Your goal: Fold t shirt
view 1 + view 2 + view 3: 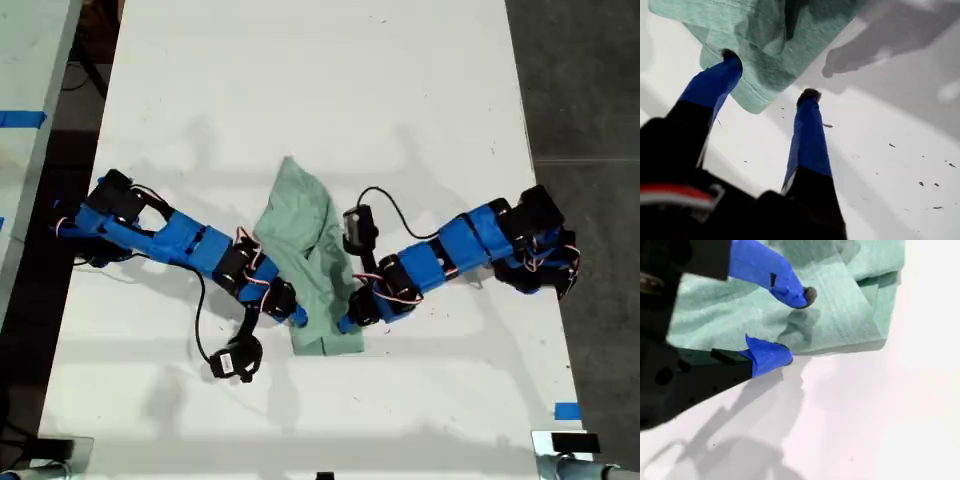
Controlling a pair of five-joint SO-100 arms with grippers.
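the t shirt (305, 250) lies bunched, barely folded, both the first gripper (770, 80) and second gripper (790, 327) spread, gripping nothing.

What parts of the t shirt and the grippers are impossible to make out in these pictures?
- T shirt, exterior view: sleeves and collar lost in bunched folds; both arms cover its lower edges.
- First wrist view: shirt cut off by the frame edge; my first gripper is open at its hem.
- Second wrist view: my second gripper is open; contact with the cloth is unclear.
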